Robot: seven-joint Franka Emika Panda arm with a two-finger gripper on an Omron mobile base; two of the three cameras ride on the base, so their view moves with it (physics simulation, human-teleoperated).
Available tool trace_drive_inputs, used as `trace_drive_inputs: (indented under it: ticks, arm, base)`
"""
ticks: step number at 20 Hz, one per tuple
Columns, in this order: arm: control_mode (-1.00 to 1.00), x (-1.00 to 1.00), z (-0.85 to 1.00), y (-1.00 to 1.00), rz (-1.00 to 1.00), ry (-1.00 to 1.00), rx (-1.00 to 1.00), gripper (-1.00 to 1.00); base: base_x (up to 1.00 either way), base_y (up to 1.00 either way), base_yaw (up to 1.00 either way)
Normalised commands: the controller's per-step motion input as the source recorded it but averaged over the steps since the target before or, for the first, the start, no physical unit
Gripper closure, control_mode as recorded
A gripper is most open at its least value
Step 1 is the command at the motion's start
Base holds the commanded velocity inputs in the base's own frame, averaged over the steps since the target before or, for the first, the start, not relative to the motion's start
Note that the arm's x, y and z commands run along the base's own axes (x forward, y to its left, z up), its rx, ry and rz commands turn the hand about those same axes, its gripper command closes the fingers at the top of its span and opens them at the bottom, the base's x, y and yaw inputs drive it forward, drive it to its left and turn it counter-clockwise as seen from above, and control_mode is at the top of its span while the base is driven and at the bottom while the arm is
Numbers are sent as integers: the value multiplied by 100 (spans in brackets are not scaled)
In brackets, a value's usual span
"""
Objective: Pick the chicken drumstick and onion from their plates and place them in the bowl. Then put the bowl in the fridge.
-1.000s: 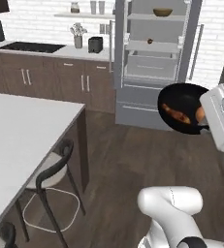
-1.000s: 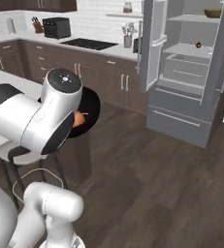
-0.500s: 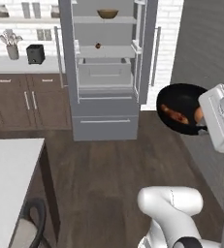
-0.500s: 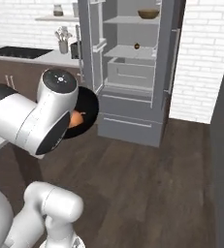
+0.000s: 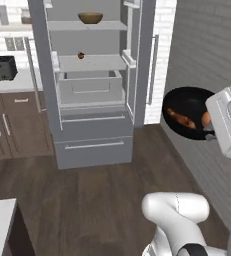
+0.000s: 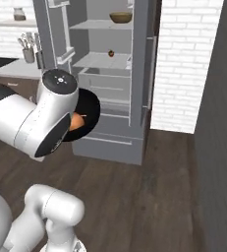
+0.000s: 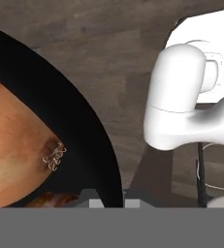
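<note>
The black bowl (image 5: 188,113) hangs in the air off the end of the arm, held by its near rim, with the fridge (image 5: 89,85) standing open ahead and to the left, well apart from it. Inside the bowl lie the chicken drumstick (image 5: 181,119) and, against the side nearest the hand, the onion (image 5: 206,119); from the hand view the onion (image 7: 16,150) presses right up at the camera. The gripper (image 5: 210,134) seems clamped on the bowl's edge, though its fingertips are hidden by the rim and I'd only call that likely. The bowl looks stiff and glossy, so probably slick under the pads, and a pinch at one edge leaves all the weight hanging out to one side. The onion is round and smooth and would roll at any tilt; the drumstick looks less apt to shift. Kept level, the load should ride fine onto a glass shelf (image 5: 89,62) beside the small dark item (image 5: 80,55) already there.
</note>
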Motion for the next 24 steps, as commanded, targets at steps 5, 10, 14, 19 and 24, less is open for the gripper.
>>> trace_drive_inputs:
  ticks: [5,10,14,19,24]
  arm:
    - [100,0,0,0,0,0,0,100]
    - [100,0,0,0,0,0,0,100]
    - [100,0,0,0,0,0,0,100]
    - [100,0,0,0,0,0,0,100]
    - [100,0,0,0,0,0,0,100]
  base:
    - [100,-7,0]
    - [100,18,4]
    - [100,47,4]
    - [100,85,1]
    - [89,27,0]
